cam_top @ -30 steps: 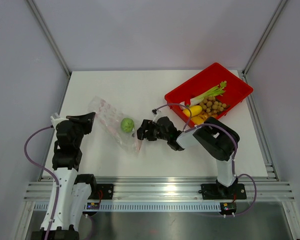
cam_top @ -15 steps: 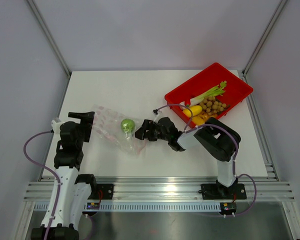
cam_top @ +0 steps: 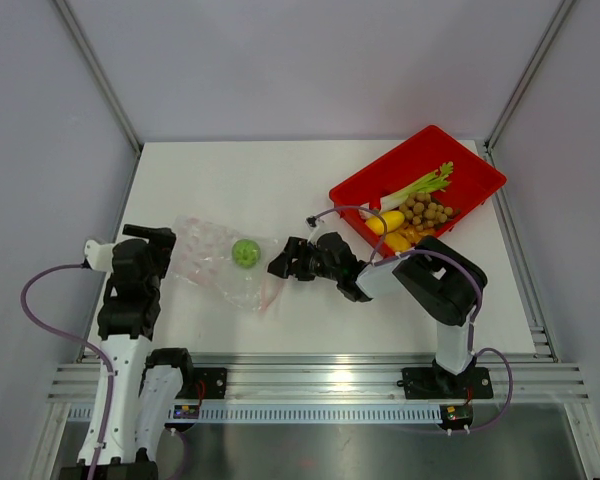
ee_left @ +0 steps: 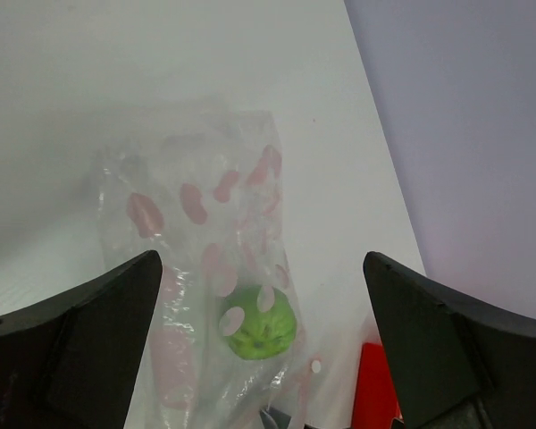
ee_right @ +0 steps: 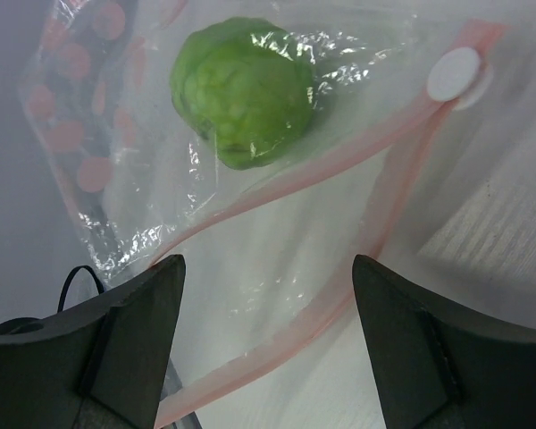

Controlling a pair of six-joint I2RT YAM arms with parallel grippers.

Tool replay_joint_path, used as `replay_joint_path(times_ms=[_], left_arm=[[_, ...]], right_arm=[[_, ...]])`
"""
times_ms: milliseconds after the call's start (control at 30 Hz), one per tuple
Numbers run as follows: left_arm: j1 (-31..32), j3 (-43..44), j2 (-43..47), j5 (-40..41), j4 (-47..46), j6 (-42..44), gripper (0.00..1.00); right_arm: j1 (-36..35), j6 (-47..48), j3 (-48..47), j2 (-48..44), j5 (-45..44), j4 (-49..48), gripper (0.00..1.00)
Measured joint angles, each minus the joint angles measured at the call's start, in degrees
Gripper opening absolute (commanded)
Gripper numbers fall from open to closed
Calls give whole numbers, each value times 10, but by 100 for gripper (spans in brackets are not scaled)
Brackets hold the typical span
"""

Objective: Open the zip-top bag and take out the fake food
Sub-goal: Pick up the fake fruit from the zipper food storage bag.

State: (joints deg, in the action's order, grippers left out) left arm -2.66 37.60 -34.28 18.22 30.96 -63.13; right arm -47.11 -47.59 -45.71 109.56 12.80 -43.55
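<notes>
On the white table [cam_top: 280,180], the zip-top bag [cam_top: 215,268] lay flat between the two grippers, with the green round fruit [cam_top: 245,252] inside it, near the open pink zip strip [ee_right: 339,152]. The left gripper [ee_left: 261,268] stood just beside the bag's far end with its fingers wide apart. The right gripper [cam_top: 280,264] was at the mouth, its fingers also apart and holding nothing, while the other fake food [cam_top: 420,210] lay in the red tray [cam_top: 475,170], well apart.

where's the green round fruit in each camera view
Top external: green round fruit left of centre, inside the zip-top bag.
Left wrist: low centre, seen through the bag.
Right wrist: top centre, just beyond the pink zip strip.
Shared landmark: the clear bag around it.
</notes>
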Motion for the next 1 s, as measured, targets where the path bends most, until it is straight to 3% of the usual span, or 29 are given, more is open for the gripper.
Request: replay_joint_path(times_ms=[200,533,1000], left_arm=[[0,28,-45,27,41,-5,99],[21,15,-109,-32,-11,-30,99],[109,14,-261,-53,-57,-87,99]], right_arm=[[0,2,0,-3,-1,2,83],[0,3,0,-3,-1,11,83],[0,3,0,-3,-2,23,83]])
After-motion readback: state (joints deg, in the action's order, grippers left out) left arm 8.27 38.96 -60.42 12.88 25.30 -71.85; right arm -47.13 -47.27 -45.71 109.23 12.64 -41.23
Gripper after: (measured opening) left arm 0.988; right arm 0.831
